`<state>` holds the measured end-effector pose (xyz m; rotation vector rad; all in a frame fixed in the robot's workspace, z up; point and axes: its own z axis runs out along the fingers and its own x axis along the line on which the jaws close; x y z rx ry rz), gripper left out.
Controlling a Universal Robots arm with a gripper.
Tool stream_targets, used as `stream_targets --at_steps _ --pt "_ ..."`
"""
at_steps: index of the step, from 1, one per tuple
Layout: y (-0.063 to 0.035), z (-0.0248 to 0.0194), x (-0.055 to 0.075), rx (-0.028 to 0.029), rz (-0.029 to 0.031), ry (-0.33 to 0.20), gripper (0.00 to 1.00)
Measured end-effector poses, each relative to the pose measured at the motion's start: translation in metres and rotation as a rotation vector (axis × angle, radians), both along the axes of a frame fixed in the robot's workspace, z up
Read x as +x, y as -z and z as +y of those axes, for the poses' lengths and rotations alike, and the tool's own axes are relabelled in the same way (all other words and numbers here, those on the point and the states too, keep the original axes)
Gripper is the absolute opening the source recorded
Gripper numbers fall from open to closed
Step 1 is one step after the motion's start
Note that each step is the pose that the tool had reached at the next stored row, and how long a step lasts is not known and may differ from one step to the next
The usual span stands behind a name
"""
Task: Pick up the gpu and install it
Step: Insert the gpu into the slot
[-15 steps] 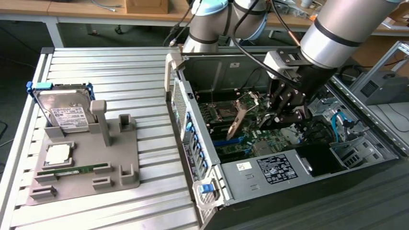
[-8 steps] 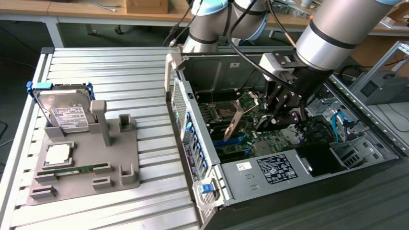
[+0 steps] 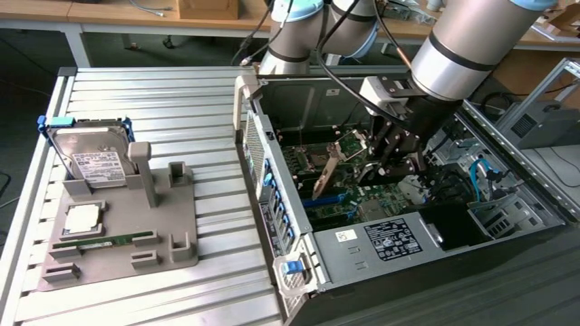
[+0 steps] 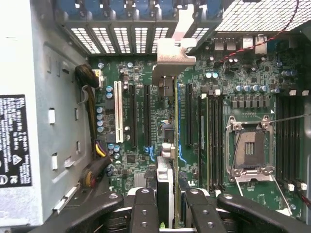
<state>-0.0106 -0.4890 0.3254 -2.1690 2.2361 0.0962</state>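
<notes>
The gpu appears edge-on in the wrist view as a thin card running from between my fingers to its silver end bracket by the case's rear slot openings. My gripper is shut on it, one finger on each side. The card stands upright over the motherboard's long expansion slots; I cannot tell whether it sits in a slot. In the exterior view my gripper is down inside the open computer case, and the gpu slants away from it above the green board.
A grey fixture on the slatted table at the exterior view's left holds a silver hard drive, a processor chip and a green memory stick. Inside the case are the power supply, an empty processor socket and cables.
</notes>
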Motion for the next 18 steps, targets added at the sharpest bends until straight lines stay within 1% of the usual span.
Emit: stream_targets --at_steps 4,9,14,18 --pt "0.0028 0.0013 -0.003 0.0000 0.0000 0.000 0.27" --pt "0.0061 0.0014 -0.008 0.0000 0.0000 0.000 0.27" --pt "0.0098 0.0014 -0.009 -0.0001 0.0000 0.000 0.27" --pt "0.0108 0.0014 -0.009 -0.0001 0.0000 0.000 0.27"
